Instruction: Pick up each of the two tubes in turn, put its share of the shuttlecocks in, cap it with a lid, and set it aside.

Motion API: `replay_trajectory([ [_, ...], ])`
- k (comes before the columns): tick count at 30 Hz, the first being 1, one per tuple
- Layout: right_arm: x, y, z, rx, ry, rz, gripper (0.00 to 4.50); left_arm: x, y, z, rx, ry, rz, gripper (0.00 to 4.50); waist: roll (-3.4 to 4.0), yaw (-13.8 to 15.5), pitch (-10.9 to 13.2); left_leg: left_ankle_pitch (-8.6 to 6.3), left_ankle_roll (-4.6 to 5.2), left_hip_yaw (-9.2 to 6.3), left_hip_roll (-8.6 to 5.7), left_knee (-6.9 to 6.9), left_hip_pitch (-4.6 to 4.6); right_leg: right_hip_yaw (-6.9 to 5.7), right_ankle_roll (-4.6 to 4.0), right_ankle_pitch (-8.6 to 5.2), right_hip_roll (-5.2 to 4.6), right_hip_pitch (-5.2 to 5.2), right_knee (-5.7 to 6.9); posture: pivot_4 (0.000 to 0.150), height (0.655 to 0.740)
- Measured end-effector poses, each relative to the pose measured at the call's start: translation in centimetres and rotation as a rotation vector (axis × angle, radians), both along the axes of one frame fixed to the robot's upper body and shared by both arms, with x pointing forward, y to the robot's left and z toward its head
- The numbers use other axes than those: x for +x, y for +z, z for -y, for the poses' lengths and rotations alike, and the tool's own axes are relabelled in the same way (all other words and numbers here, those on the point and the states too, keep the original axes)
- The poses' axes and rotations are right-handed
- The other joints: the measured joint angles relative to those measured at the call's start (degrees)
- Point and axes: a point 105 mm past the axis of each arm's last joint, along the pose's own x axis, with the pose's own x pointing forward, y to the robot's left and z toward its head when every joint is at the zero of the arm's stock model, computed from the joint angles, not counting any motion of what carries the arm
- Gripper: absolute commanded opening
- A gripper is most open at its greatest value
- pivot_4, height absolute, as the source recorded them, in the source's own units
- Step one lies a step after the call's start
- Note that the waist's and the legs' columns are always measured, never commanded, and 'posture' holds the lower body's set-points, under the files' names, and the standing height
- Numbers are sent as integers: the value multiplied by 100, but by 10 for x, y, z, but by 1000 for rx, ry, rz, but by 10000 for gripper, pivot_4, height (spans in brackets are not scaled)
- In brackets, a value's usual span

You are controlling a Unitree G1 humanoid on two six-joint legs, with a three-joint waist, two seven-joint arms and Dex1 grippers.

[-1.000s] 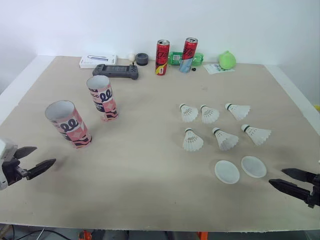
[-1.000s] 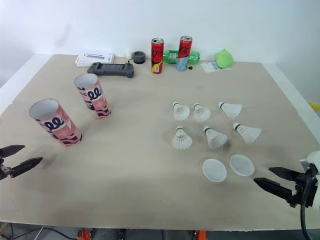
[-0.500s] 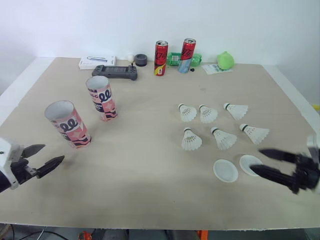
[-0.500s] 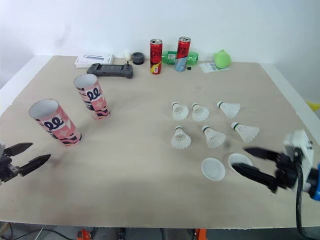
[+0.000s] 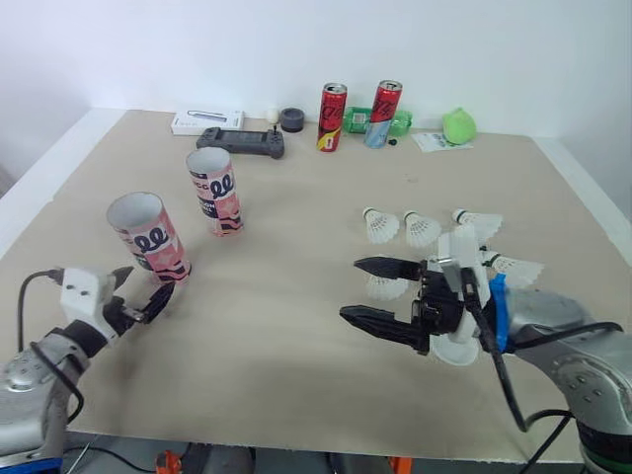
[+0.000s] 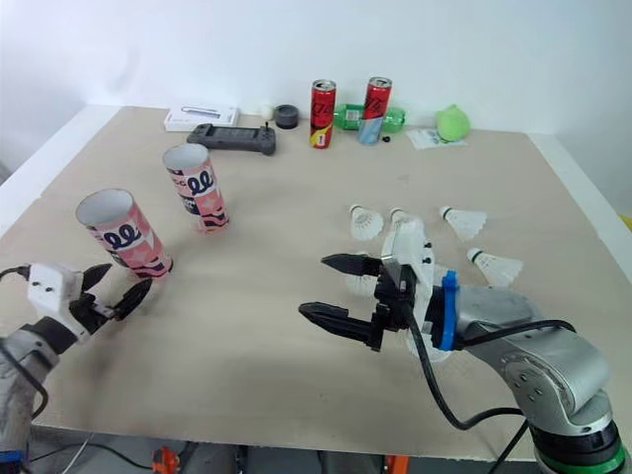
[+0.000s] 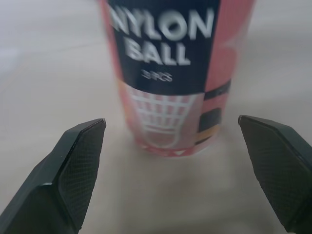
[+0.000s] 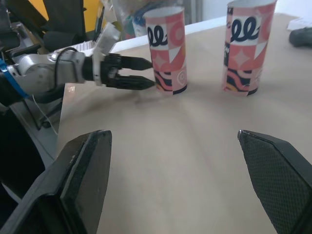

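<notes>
Nothing done yet. Two pink patterned cardboard tubes (image 5: 215, 193) stand uncapped at 10 o'clock; white feather shuttlecocks (image 5: 380, 225) lie loose at 3. Left claw (image 5: 140, 286) open, just beside nearer tube (image 5: 148, 237); right claw (image 5: 352, 288) open, empty.

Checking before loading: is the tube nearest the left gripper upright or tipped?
Upright: the tube stands on its base on the table, open mouth facing up.

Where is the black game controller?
In the left eye view, the game controller lies far back on the left of the table, in front of the white box, left of a red can.
</notes>
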Motion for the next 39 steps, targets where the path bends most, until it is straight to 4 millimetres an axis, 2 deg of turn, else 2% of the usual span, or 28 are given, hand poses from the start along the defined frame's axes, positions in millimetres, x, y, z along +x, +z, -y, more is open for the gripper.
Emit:
replay_trajectory([
  [2,0,-1,-6,8,19,5,44461,11,-1,0,12,13,9,45000,0,-2,0,1,1,-1,2,0,3,-1,1,3,2,1,2,1500,7400],
  [6,-1,-3,-11,24,28,-3,44461,18,-3,0,17,23,17,45000,1,-2,0,2,3,-2,3,1,5,-2,-1,4,3,2,5,1500,7400],
  [7,-1,-5,-19,37,41,-8,44461,31,-6,-2,4,47,29,45000,1,-5,0,3,5,-3,4,2,4,-2,-1,6,6,1,6,1500,7400],
  [8,-1,-5,-22,39,42,-8,44461,34,-7,-2,3,49,30,45000,1,-5,-1,5,7,-5,3,5,4,-3,0,8,6,3,8,1500,7400],
  [13,7,-5,-26,72,-11,20,44461,54,-5,4,-9,38,57,45000,0,-4,-1,5,7,-11,3,6,3,-6,9,14,8,4,9,1500,7400],
  [16,11,-8,-28,74,-25,14,44461,60,-4,4,-11,43,68,45000,0,-5,-1,6,7,-12,3,5,3,-7,9,14,8,5,9,1500,7400],
  [19,13,-11,-28,73,-39,9,44461,61,-4,3,-10,44,77,45000,0,-6,-1,6,7,-14,3,3,3,-7,9,13,8,5,10,1500,7400],
  [20,14,-11,-28,75,-41,11,45000,61,-4,3,-9,44,79,40078,0,-6,-1,6,7,-14,3,3,3,-8,9,13,8,5,10,1500,7400],
  [34,14,-15,-29,87,-55,1,45000,59,-5,1,-3,64,86,40078,5,-11,-4,6,9,-17,3,2,5,-9,9,13,9,6,12,1500,7400],
  [38,18,-32,-17,50,-213,4,45000,46,-1,0,180,55,139,40078,2,-12,-6,6,8,-18,4,-9,0,-9,4,6,9,0,11,1500,7400],
  [39,19,-40,-11,26,-314,7,45000,38,7,-5,341,52,185,40078,3,-10,-6,7,7,-17,4,-13,1,-9,2,5,8,-3,12,1500,7400],
])
